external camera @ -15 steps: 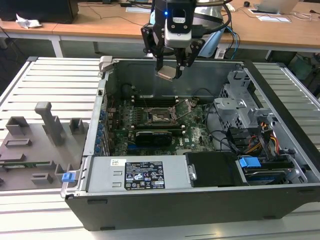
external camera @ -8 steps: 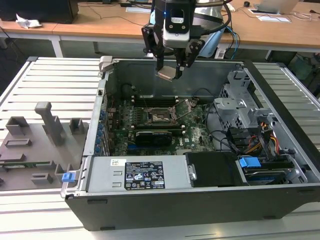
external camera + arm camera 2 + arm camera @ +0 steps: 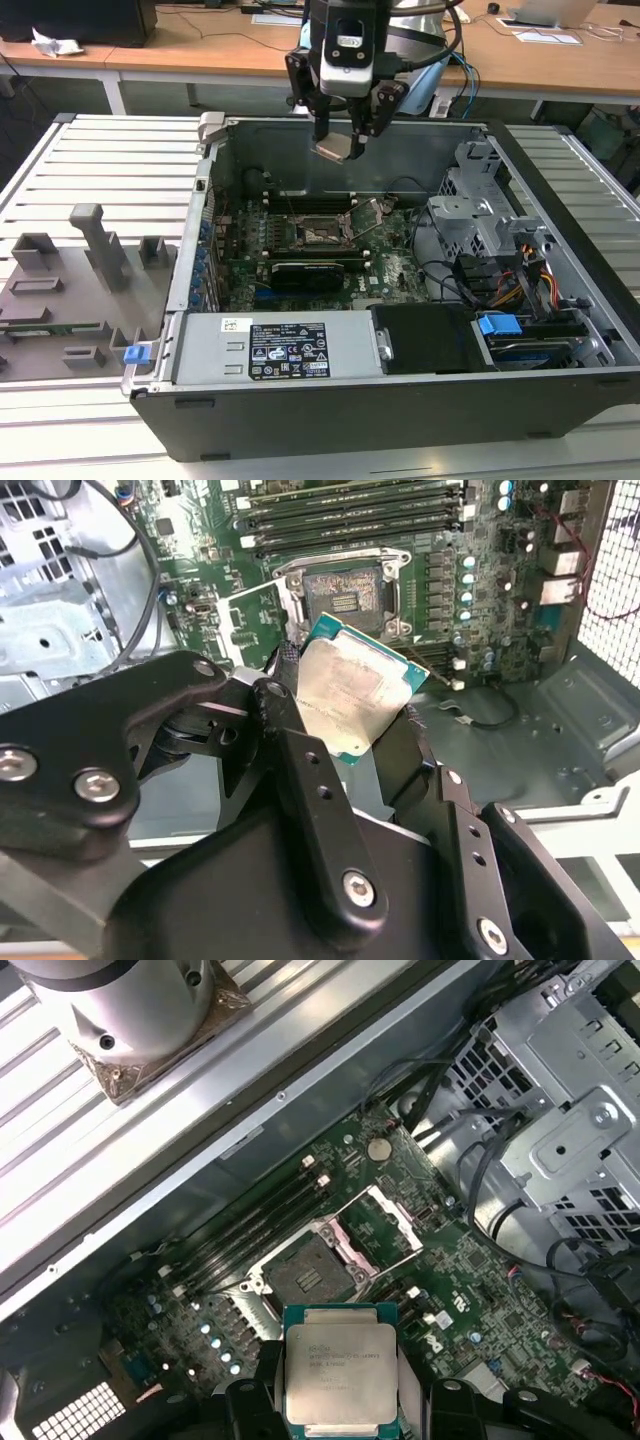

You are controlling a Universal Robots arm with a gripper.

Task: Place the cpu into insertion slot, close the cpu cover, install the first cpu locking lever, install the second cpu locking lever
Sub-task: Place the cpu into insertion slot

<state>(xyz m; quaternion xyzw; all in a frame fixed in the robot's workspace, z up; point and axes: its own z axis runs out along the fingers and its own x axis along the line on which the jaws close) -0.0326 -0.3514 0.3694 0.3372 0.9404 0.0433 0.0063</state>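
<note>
Fingers (image 3: 322, 122) hang in the upper middle of the exterior view, above the open computer case (image 3: 300, 425), and they're clamped on the cpu (image 3: 336, 150). They pinch it by two opposite edges, with nothing else touching it. The chip sits a bit tilted in the grip, its dull silver top facing the camera in both wrist views.

Down on the green motherboard (image 3: 395, 262), around the middle of the exterior frame, the insertion slot (image 3: 322, 232) is bare, so the cpu is well apart from it, up in the air. The cpu cover (image 3: 388, 1222) is flipped open and stands just beside the slot on the exterior view's right.

Long black memory slots (image 3: 350, 508) run alongside the socket. The case sits on a slatted metal tabletop (image 3: 110, 150) — a grey parts fixture (image 3: 70, 290) lies on it at the exterior view's left.
</note>
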